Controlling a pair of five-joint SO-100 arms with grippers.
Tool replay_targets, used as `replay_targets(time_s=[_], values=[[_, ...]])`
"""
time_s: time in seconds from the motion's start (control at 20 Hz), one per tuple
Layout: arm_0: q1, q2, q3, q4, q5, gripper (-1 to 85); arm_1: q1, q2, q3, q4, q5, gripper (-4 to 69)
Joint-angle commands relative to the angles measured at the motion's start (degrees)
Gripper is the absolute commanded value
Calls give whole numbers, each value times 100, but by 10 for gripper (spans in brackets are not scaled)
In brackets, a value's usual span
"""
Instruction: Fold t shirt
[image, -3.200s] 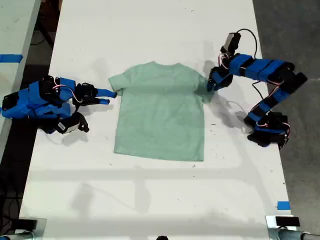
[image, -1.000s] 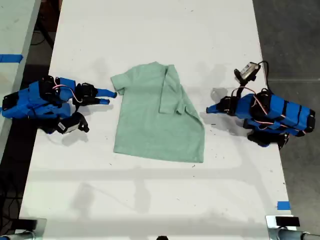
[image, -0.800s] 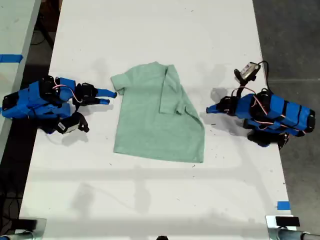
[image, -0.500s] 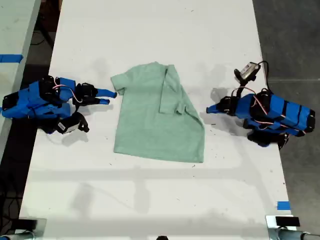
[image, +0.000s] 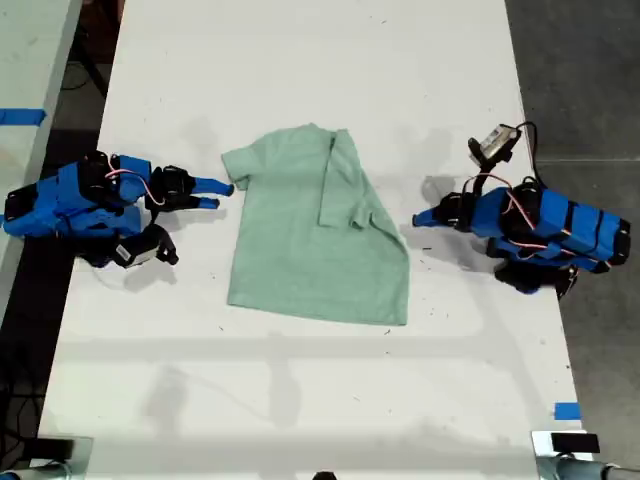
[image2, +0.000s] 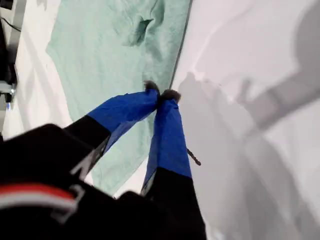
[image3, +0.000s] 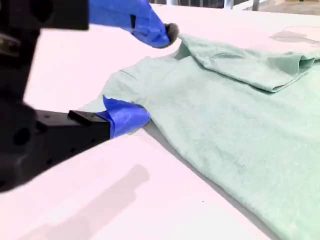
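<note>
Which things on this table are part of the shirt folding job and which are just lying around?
Part of the job:
t shirt, one sleeve already folded inward
my first gripper, shut, clear of the shirt
my second gripper, open at the other sleeve

Just lying about:
blue tape piece on the white table

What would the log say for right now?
t shirt: one sleeve folded over, lying on table | first pincer: shut, empty, off the shirt | second pincer: open by other sleeve
</note>
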Motion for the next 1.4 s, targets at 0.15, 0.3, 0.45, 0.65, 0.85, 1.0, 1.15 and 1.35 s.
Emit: replay_targets(time_s=[0.15, 0.3, 0.45, 0.65, 0.85, 1.0, 1.15, 1.35], values=[[44, 44, 9, 18, -9, 210, 18, 97, 272, 0, 62, 22], [44, 44, 9, 18, -9, 210, 18, 97, 272, 0, 62, 22], [44, 44, 9, 18, -9, 210, 18, 97, 272, 0, 62, 22], [44, 44, 9, 18, -9, 210, 53, 97, 272, -18, 44, 22], [44, 44, 9, 18, -9, 210, 53, 97, 281, 9, 88, 22], [44, 44, 9, 18, -9, 210, 62, 97, 290, 9, 114, 22], [44, 44, 9, 18, -9, 210, 62, 97, 299, 35, 149, 22], [44, 44, 9, 18, -9, 210, 62, 97, 299, 53, 167, 22]])
